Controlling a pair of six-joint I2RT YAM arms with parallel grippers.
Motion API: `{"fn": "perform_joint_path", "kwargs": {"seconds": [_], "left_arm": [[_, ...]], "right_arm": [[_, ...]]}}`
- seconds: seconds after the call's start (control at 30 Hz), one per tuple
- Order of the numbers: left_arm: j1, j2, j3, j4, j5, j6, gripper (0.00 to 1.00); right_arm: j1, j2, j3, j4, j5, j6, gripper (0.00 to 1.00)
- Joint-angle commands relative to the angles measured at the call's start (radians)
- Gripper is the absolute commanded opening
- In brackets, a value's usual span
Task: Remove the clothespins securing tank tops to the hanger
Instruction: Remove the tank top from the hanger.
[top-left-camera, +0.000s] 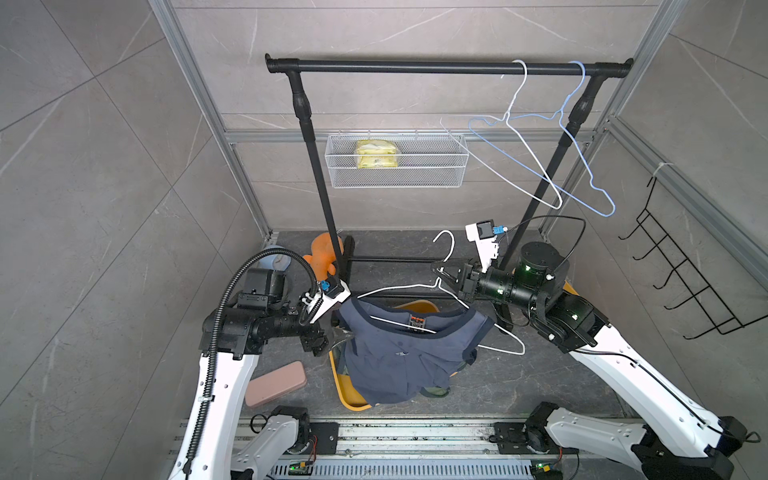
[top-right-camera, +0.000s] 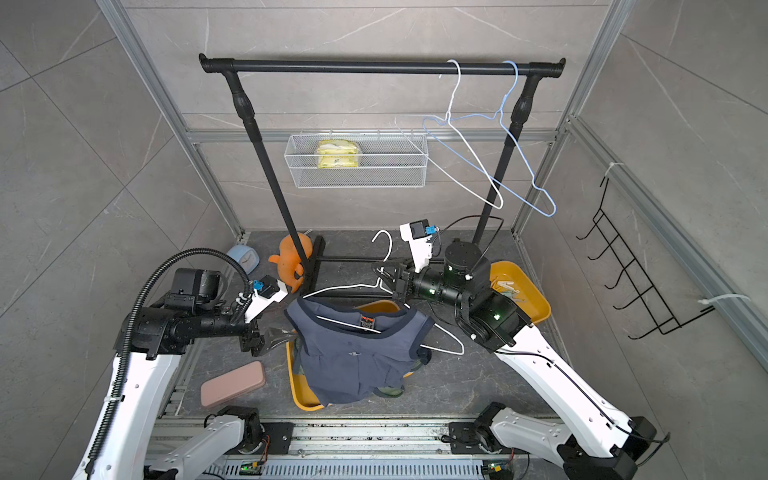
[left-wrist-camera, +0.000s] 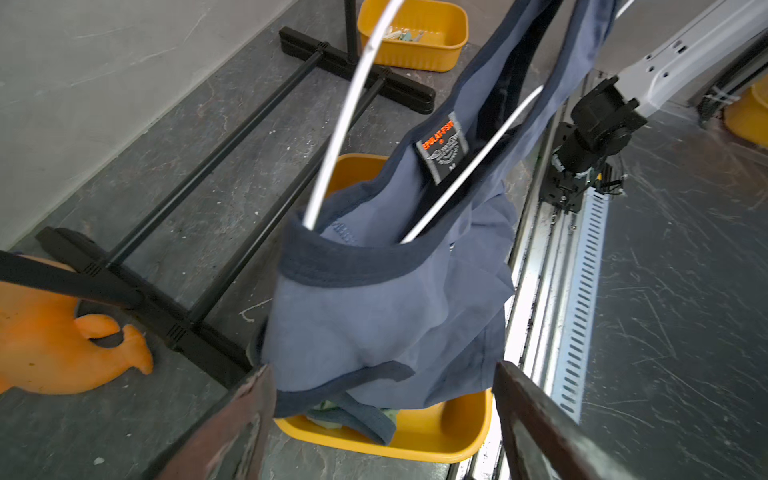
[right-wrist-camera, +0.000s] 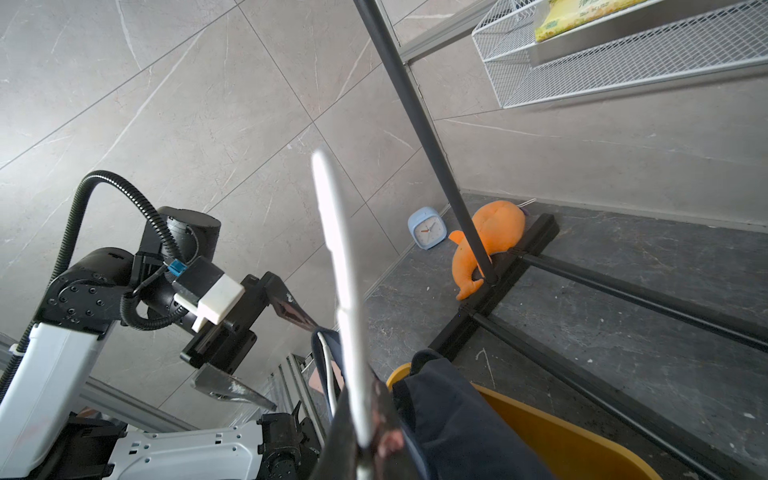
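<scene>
The left gripper (left-wrist-camera: 382, 370) hangs with its jaws spread wide, one on either side of the blue tank top (left-wrist-camera: 386, 307) at its shoulder edge. The right gripper (top-left-camera: 436, 269) has its jaws pinching the neck of the white hanger (right-wrist-camera: 338, 266), which is held above the middle of the worktop (top-left-camera: 540, 386). The top's hem drops into a yellow bin (top-left-camera: 347, 399) near the front edge, over an olive tank top (top-left-camera: 434, 391). Clothespins (top-right-camera: 507, 286) lie in a second bin (top-right-camera: 536, 307) by the right edge. There is bare worktop to the right of the front bin. A pink case (top-left-camera: 276, 384) sits toward the front left corner.
</scene>
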Motion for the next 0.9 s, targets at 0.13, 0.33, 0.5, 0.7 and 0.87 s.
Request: {"fn": "perform_joint_path", "kwargs": {"seconds": [0.13,0.33,0.5,0.7,0.87], "left_arm": [[0.0,0.019,0.0,0.111,0.005,-0.011,0.93],[0.0,0.053,0.019,0.038,0.159,0.089,0.89],[0.0,0.057,0.012,-0.07,0.213,0.194,0.69],[-0.001,0.049,-0.015,-0.079,0.144,0.195,0.05],[-0.002,0.047,-0.021,-0.058,0.094,0.172,0.0]], "right_arm": [[-0.002,-0.038,0.021,0.02,-0.09,-0.012,0.0],[-0.002,-0.033,0.026,0.031,-0.11,-0.01,0.0],[-0.002,-0.033,0.03,-0.002,-0.042,-0.037,0.0],[-0.002,-0.012,0.045,-0.034,0.037,-0.061,0.0],[-0.002,-0.006,0.043,-0.039,0.043,-0.073,0.0]]}}
